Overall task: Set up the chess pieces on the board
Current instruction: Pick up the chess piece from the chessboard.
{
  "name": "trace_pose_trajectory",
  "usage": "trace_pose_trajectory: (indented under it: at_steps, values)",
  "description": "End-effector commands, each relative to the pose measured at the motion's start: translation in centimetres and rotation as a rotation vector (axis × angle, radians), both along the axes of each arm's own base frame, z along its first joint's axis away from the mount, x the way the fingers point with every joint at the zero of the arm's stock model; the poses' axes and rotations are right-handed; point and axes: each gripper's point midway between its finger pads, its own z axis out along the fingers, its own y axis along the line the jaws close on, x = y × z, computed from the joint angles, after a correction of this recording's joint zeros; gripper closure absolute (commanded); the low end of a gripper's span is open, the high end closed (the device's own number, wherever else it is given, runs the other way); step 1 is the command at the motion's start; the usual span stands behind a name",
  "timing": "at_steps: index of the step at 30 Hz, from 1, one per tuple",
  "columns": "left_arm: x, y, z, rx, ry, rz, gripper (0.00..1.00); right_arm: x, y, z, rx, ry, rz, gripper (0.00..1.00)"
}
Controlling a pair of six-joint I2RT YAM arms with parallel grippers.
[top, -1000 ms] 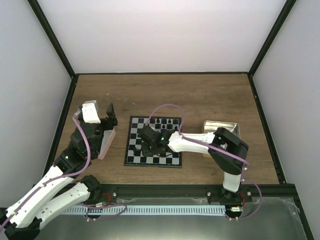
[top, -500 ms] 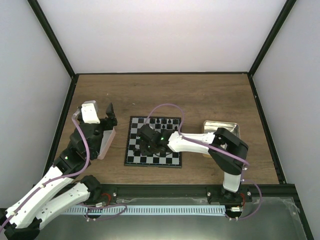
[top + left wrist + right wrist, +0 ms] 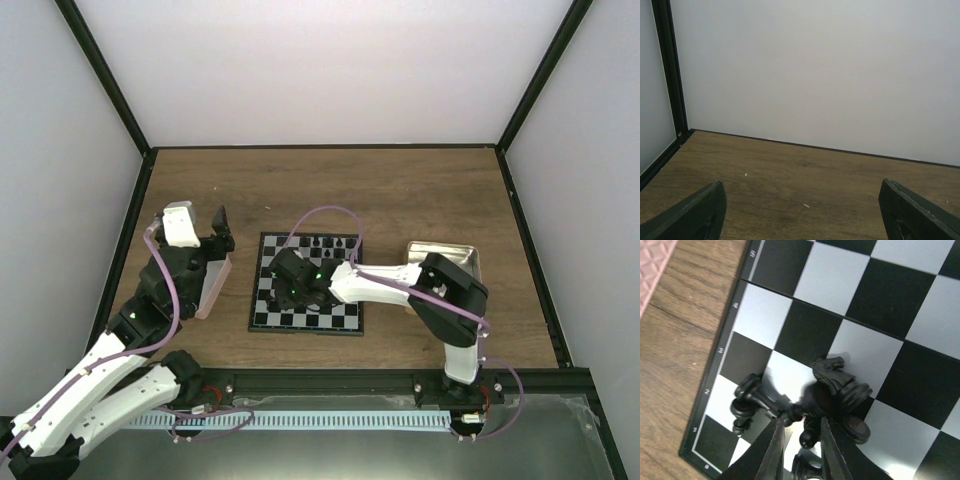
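Note:
The board [image 3: 340, 312] lies mid-table, with a few black chess pieces [image 3: 331, 242] standing on its far row. My right gripper [image 3: 291, 287] hovers low over the board's left part. In the right wrist view its fingers [image 3: 771, 452] are close together with a small black piece [image 3: 810, 434] between them. Right beside it several black pieces lie tumbled together near the board's edge [image 3: 720, 362], among them a knight [image 3: 831, 371]. My left gripper [image 3: 212, 232] is open and empty above bare wood [image 3: 800, 195]. No cream-white pieces are in view.
A pink tray [image 3: 214, 283] lies left of the board, under the left arm; its corner shows in the right wrist view [image 3: 652, 262]. A tan tray [image 3: 462, 254] sits right of the board, partly behind the right arm. Enclosure walls ring the table.
My right gripper has shifted left across the board toward its left edge. The left arm has not moved.

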Motion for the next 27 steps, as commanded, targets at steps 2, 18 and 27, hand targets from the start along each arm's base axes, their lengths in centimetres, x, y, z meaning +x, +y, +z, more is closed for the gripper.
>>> trace_pose_trajectory:
  at_steps: [2,18,27]
  values:
    - [-0.2,0.3,0.9,-0.012,-0.016,0.007,0.15,0.4,0.5,0.0,-0.021,-0.015,-0.018,0.79]
    - [-0.2,0.4,0.8,-0.011,-0.016,0.010,0.15,1.5,-0.5,4.8,0.036,-0.119,-0.071,0.92]
    - [-0.2,0.5,0.8,-0.010,-0.015,0.014,0.15,4.1,-2.3,4.8,-0.030,-0.171,-0.140,0.91]
